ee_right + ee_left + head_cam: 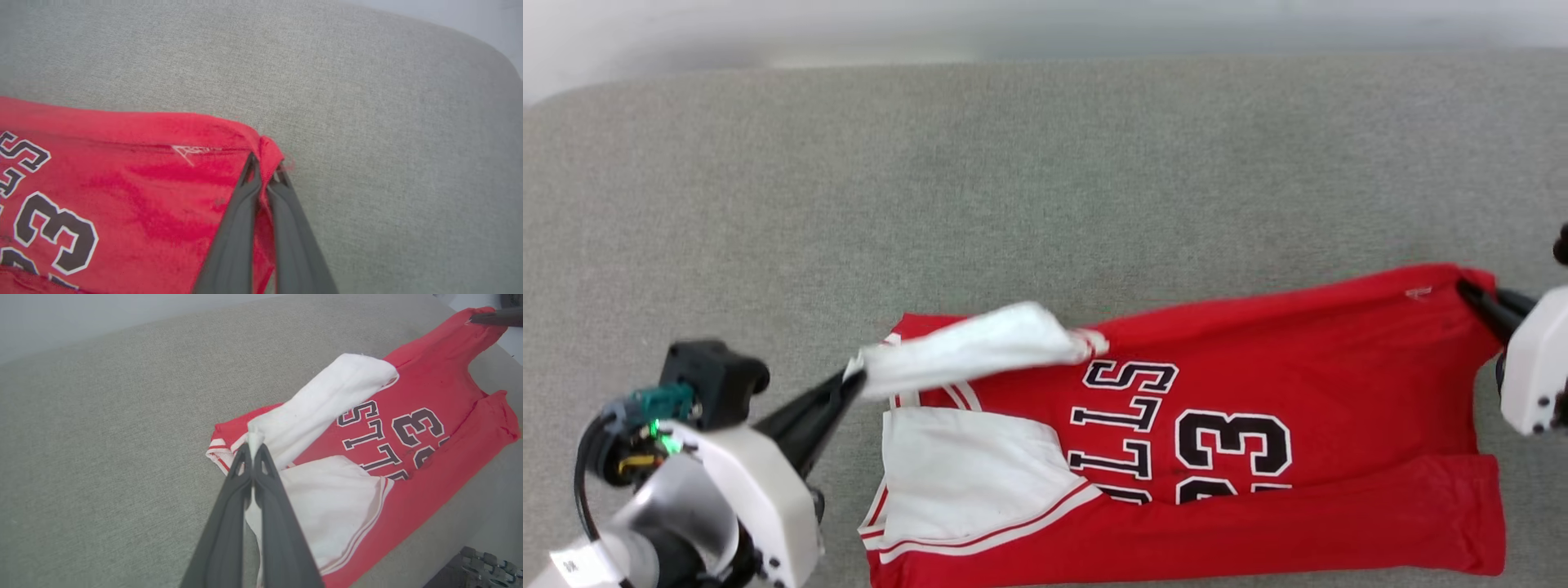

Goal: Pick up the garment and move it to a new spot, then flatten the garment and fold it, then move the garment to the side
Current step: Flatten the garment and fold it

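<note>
Red garment (1339,351): lettering partly hidden by own folds, btm cropped.

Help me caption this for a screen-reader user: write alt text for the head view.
A red jersey-style garment lies partly folded on a grey surface, gripped at both ends. The left gripper is shut on its raised white sleeve; the right gripper is shut on a red corner at the far right. Block letters and 23 face up.
</note>
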Robot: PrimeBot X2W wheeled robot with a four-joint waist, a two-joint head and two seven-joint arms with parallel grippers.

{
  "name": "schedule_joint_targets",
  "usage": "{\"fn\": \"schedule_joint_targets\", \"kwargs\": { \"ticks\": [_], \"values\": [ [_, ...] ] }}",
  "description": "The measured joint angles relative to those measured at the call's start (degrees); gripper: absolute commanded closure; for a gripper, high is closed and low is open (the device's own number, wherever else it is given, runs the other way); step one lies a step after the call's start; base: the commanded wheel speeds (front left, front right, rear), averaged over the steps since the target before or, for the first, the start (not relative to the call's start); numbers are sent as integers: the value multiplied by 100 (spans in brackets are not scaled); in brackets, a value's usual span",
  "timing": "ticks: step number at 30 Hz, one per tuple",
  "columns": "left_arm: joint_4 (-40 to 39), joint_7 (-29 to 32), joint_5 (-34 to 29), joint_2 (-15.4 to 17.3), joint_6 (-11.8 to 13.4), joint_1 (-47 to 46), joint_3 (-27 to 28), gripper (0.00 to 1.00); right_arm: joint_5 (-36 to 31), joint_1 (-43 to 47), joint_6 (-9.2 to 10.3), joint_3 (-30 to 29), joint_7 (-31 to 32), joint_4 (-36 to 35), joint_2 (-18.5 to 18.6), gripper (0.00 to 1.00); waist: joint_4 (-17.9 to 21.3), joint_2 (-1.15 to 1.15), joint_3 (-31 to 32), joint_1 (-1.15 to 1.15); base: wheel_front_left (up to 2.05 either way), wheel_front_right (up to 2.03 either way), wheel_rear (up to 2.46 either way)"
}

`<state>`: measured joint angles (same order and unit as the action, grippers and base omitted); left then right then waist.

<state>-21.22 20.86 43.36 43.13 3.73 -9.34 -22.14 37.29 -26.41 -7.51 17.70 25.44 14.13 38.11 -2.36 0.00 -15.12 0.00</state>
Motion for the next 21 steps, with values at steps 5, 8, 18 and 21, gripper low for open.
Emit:
{"fn": "schedule_joint_targets", "kwargs": {
  "ticks": [5, 8, 18, 21],
  "values": [
    [-3, -29, 135, 133, 118, 667, -13, 100, -19, 891, 0, -461, -126, -482, -165, 100, 80, 0, 217, 0, 0, 0, 0],
    [96, -12, 154, 165, 158, 978, -118, 100, -45, 1430, 0, -582, -112, -678, -290, 100, 129, 0, 277, 0, 0, 0, 0],
    [794, 102, 171, -3, 56, 1272, -557, 100, -379, 2097, 0, -227, -77, -798, -213, 100, 203, 0, 209, 0, 0, 0, 0],
    [1042, 118, 76, -47, -1, 1191, -676, 100, -531, 2087, 0, 20, -133, -754, -65, 100, 205, 0, 148, 0, 0, 0, 0]
  ]
}}
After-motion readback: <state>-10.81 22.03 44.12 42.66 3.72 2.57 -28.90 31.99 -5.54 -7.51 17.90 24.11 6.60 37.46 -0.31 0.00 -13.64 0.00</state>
